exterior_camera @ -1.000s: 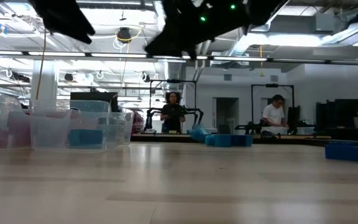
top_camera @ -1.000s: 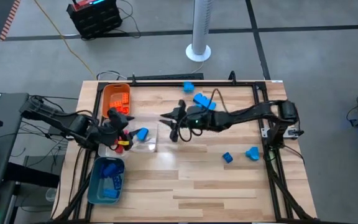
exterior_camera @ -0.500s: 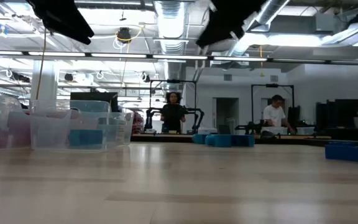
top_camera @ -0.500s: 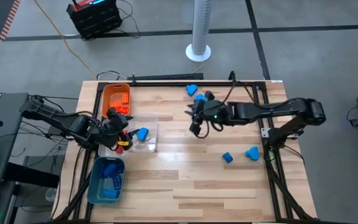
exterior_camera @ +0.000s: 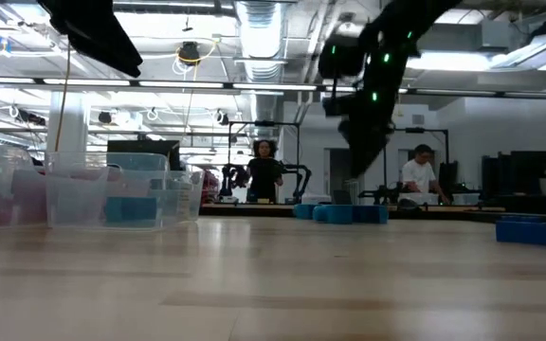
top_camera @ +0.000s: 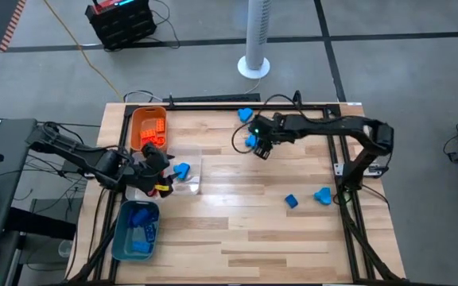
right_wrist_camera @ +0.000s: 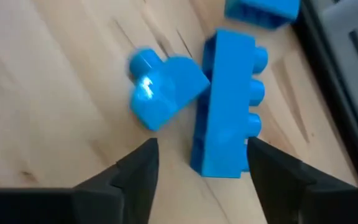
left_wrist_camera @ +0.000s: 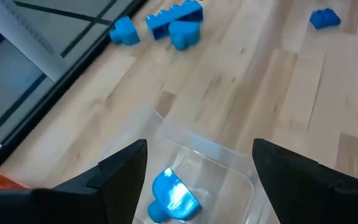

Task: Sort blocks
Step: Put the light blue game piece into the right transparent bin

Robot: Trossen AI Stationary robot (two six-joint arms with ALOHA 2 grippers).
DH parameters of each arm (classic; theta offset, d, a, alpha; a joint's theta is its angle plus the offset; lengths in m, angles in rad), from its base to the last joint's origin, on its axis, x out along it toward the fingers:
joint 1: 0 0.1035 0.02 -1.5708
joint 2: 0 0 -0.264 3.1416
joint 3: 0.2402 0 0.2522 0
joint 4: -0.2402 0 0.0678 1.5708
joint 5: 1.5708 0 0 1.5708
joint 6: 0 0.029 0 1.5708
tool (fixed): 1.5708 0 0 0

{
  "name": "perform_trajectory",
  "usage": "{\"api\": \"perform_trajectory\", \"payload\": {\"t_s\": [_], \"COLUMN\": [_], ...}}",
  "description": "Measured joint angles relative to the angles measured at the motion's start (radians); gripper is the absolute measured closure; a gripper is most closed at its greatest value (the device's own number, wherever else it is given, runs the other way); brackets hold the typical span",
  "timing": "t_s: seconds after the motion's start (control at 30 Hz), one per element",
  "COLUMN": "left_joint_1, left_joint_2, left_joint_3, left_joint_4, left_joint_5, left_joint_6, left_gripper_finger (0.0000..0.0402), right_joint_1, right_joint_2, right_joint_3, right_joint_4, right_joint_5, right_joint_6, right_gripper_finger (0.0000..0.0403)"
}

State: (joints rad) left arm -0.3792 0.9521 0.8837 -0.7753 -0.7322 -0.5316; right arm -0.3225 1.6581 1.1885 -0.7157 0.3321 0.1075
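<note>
The right gripper (top_camera: 262,146) hangs over the far middle of the table, fingers spread, right above a long blue brick (right_wrist_camera: 225,106) and a rounded blue block (right_wrist_camera: 163,87) that lie touching each other; another blue brick (right_wrist_camera: 263,11) sits just beyond them by the far rail. The left gripper (top_camera: 159,171) waits at the left side over the clear tray (left_wrist_camera: 213,158), fingers spread and holding nothing, with one rounded blue block (left_wrist_camera: 173,196) lying in that tray. Far of it, the orange tray (top_camera: 137,119) holds orange bricks (top_camera: 153,131); near of it, the teal tray (top_camera: 122,234) holds blue ones. Two more blue blocks (top_camera: 291,202) lie loose near the right edge.
</note>
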Motion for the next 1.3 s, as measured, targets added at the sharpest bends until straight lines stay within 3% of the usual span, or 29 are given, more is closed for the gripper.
{"api": "perform_trajectory", "payload": {"t_s": [0.27,0.73,1.3], "left_joint_1": [0.0,0.0,0.0], "left_joint_2": [0.032,0.029,0.03], "left_joint_3": [0.0,0.0,0.0], "left_joint_4": [-0.002,-0.017,-0.023], "left_joint_5": [0.056,0.073,0.133], "left_joint_6": [0.037,0.094,0.083], "left_gripper_finger": [0.0116,0.0116,0.0116], "right_joint_1": [-0.153,-0.214,-0.235], "right_joint_2": [0.09,0.098,0.242], "right_joint_3": [0.0,0.002,0.002], "right_joint_4": [-0.004,0.007,0.052], "right_joint_5": [-0.111,-0.194,-0.192], "right_joint_6": [-0.14,-0.161,-0.215], "right_gripper_finger": [0.0117,0.0029,0.0035]}}
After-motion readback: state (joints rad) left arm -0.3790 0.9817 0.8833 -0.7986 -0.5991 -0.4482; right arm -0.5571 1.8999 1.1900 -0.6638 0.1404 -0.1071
